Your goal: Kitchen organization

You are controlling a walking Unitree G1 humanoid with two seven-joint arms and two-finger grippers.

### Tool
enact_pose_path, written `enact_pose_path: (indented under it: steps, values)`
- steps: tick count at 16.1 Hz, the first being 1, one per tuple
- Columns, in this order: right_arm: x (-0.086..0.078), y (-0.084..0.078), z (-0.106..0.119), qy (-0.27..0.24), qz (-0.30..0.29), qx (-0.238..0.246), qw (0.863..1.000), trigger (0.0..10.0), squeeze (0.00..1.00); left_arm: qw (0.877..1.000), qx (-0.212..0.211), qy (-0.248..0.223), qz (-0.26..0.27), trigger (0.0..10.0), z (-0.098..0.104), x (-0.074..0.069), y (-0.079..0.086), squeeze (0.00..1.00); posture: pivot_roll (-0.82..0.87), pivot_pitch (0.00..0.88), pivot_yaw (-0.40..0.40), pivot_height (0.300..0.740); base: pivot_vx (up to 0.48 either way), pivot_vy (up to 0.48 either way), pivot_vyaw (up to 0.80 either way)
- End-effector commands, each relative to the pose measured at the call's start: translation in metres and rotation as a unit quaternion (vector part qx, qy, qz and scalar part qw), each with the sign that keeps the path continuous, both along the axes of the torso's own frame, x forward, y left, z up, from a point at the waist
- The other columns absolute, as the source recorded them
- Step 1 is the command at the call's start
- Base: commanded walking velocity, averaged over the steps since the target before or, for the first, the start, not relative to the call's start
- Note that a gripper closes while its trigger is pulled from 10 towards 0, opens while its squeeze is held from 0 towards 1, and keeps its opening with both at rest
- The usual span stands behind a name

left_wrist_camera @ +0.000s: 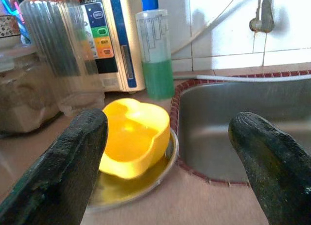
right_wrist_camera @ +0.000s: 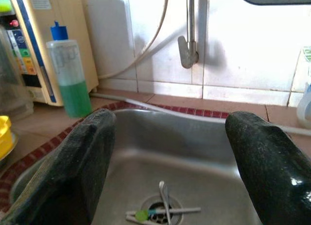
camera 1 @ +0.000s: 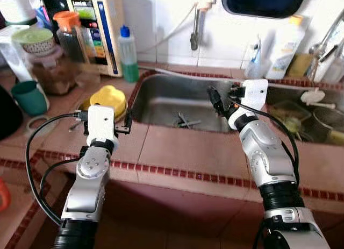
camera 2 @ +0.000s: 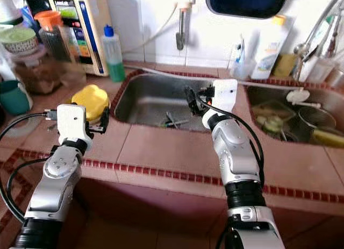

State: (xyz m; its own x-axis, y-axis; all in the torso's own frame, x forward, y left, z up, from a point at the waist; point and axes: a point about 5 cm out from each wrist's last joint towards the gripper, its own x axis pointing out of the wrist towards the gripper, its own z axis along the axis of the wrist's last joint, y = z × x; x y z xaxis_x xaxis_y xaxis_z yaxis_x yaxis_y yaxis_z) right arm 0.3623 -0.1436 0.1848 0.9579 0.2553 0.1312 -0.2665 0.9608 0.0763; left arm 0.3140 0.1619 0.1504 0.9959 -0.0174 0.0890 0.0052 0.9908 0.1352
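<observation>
Terracotta tiles covered the kitchen counter before me, with a steel sink sunk into it and white tiled wall behind. My left gripper hung just above the counter at the sink's left rim, fingers spread wide and holding nothing. Straight ahead of it sat a yellow bowl turned on its side in a shallow metal dish, close beside the sink's edge. I judged that bowl to be my likely first job, since my fingers framed it and it sat out of place among the stored things.

My right gripper was held out over the sink's near edge, also wide apart and empty, pointing down into the basin. At the drain lay a few utensils, crossed over one another, one with a green tip. I took it that this arm was placed to reach them, though I could not tell which piece it favoured.

Behind the bowl stood a bottle of green liquid against the wall, next to a white appliance with a coloured panel. Jars and a teal mug crowded the far left. A second basin on my right held dishes. Nothing looked tidied yet; the work seemed barely begun.
</observation>
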Motion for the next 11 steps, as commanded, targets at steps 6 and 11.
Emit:
enact_pose_path:
  steps: [6,11]
  values:
    - [0.0033,-0.0001,0.0040,-0.005,-0.004,0.002,1.000,10.0,0.00,1.000,0.000,-0.014,0.002,10.0,0.0059,0.0006,-0.0032,0.00,0.03,0.004,0.039,0.740,0.041,0.041,0.00]
    - [0.0043,-0.0036,0.0047,-0.005,-0.012,0.000,1.000,10.0,0.00,1.000,0.001,-0.011,-0.006,10.0,0.0056,0.0007,-0.0067,0.00,0.03,0.005,0.040,0.740,0.000,0.000,0.00]
